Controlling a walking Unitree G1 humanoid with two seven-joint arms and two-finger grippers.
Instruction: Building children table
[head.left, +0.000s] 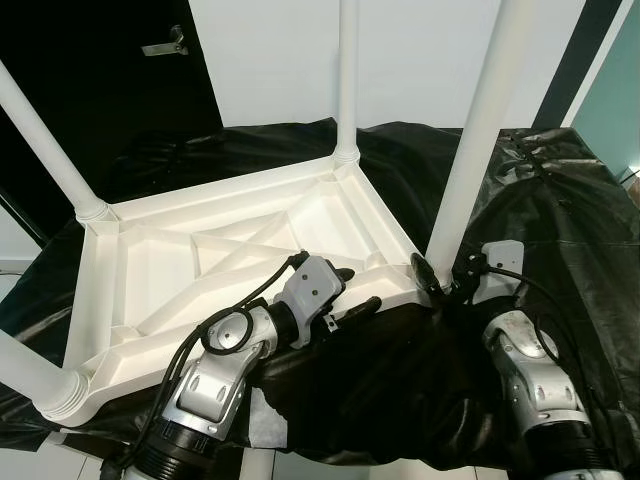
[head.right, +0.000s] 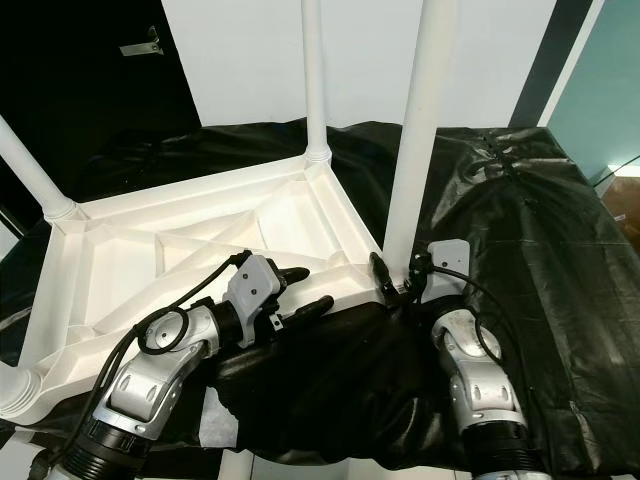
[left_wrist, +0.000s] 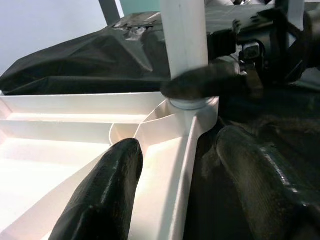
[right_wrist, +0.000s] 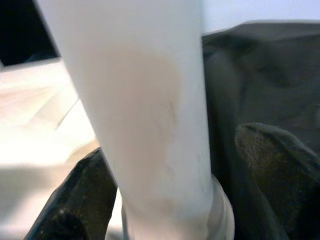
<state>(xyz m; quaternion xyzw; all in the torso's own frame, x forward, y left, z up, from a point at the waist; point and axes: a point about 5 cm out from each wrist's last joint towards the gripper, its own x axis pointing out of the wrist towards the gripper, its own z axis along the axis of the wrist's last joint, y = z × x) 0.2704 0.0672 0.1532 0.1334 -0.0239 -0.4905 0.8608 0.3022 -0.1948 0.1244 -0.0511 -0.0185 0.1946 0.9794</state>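
Table legs (head.left: 485, 110) cut off above; near leg (head.left: 25, 375) cropped left.

Children table (head.left: 230, 250): white moulded plastic, smooth, slight sheen.
Legs (head.left: 470, 150): white plastic tubes, smooth, faintly scuffed in the right wrist view.
Cover sheet (head.left: 560, 200): black plastic film, crinkled, glossy.
Arms (head.left: 215, 380): silver metal look, satin.
Fingers (left_wrist: 105, 195): black, matt, finely grained.
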